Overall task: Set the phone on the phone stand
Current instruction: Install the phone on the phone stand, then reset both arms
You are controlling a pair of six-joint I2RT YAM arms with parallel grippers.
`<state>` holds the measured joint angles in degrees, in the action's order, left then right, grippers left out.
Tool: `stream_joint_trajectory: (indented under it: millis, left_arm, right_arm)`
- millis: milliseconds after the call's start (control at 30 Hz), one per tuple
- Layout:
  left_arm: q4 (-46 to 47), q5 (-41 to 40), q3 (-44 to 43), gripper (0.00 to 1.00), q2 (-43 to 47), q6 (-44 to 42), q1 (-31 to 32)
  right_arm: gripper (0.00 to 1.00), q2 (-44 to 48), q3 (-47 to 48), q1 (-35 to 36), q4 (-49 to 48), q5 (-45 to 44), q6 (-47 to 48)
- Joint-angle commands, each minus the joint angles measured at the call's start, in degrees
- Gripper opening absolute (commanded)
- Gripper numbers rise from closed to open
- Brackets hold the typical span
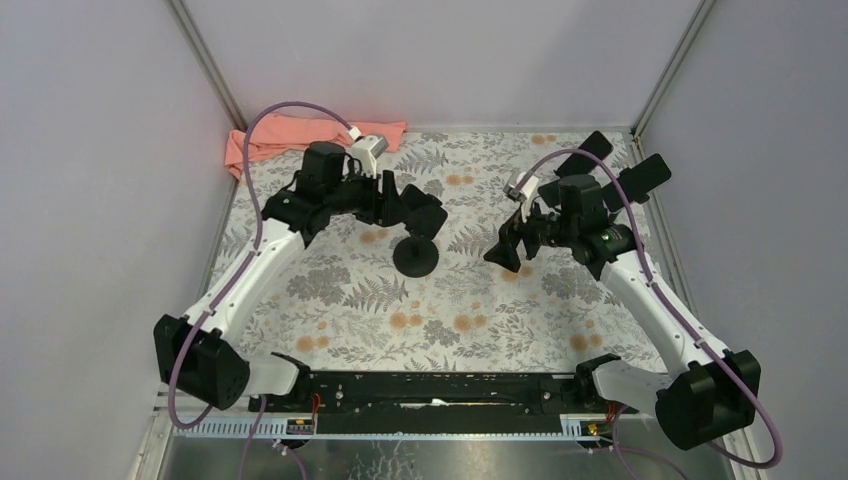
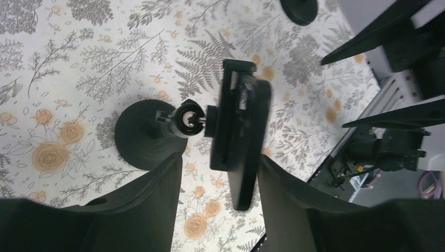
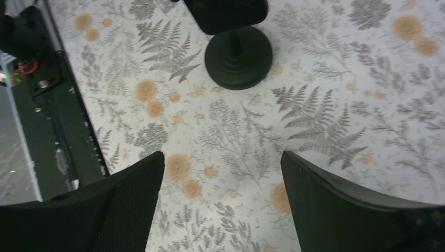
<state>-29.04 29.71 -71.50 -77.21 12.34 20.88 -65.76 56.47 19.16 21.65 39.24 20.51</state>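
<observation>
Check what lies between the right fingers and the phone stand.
Only bare floral tablecloth separates the right fingers from the phone stand; the right wrist view shows it clearest.

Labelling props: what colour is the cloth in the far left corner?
Salmon pink cloth; clearest in the top view.

phone (image 2: pixel 246 136) on phone stand (image 2: pixel 144 134), cloth (image 1: pixel 300 135) behind left

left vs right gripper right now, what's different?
Left gripper straddles the phone sitting on the phone stand. Right gripper has only floral tablecloth between its fingers. Right's jaws stand wider than left's. Shared: both are open, black and pointing down.
</observation>
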Motion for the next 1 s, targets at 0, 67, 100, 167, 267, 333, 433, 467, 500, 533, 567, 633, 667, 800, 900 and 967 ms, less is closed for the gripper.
stream_joint_trajectory:
  millis: [0,67,100,167,267,333,433,467,500,533,567,633,667,800,900,967]
  left_arm:
    - [7.16,5.53,2.97,0.62,6.31,3.88,-1.2]
    - [11.61,8.08,5.79,0.63,9.59,4.91,-1.33]
    - [13.93,9.29,8.09,0.64,11.38,5.25,-1.37]
    - [18.69,10.36,12.07,0.65,15.43,6.27,-1.39]
    - [25.86,10.48,18.69,0.67,22.82,8.82,-1.38]
    - [30.18,9.92,23.04,0.7,27.06,11.57,-1.42]
    - [35.19,8.67,28.99,0.76,33.26,16.14,-1.39]
    - [35.72,7.89,31.02,0.78,35.19,17.82,-1.37]
    - [36.0,7.09,31.92,0.81,37.23,18.4,-1.37]
    - [36.21,5.83,33.24,0.84,39.32,19.37,-1.37]
    - [36.24,4.17,34.63,0.89,42.13,20.55,-1.42]
    - [35.67,0.28,35.8,0.97,45.24,21.75,-1.38]
    - [34.92,-2.15,35.88,0.98,47.08,22.63,-1.37]
    - [30.45,-9.51,32.61,0.99,51.07,23.69,-1.37]
    - [26.51,-10.94,27.15,0.99,49.44,21.94,-1.38]
    - [24.71,-10.13,23.14,0.99,47.1,21.07,-1.38]
  right_arm:
    - [0.91,3.3,-4.56,-2.34,-4.67,11.15,-1.9]
    - [0.95,4.4,-7.04,-3.68,-5.48,13.81,-1.79]
    - [0.98,4.95,-7.84,-4.37,-5.79,14.55,-1.79]
    - [1.0,5.97,-8.57,-5.74,-5.87,14.94,-1.59]
    - [1.0,6.81,-8.46,-8.4,-5.3,15.89,-1.16]
    - [1.0,7.24,-8.27,-10.33,-4.65,15.84,-0.72]
    - [1.0,8.02,-7.57,-13.35,-3.24,14.56,-0.12]
    - [1.0,8.21,-7.19,-14.03,-2.65,13.13,0.09]
    - [1.0,8.38,-6.63,-14.59,-2.05,12.37,0.13]
    - [1.0,8.44,-6.06,-15.07,-1.49,11.31,0.14]
    - [1.0,8.53,-5.42,-15.45,-0.98,9.93,-0.11]
    - [1.0,8.38,-3.69,-15.86,-0.2,7.94,-1.7]
    - [1.0,8.22,-2.4,-15.93,0.33,6.26,-3.14]
    - [1.0,7.84,4.83,-16.01,4.82,-3.06,-8.34]
    - [1.0,8.3,13.29,-16.01,10.75,-8.36,-7.4]
    - [1.0,8.97,17.45,-16.01,13.28,-10.69,-5.73]
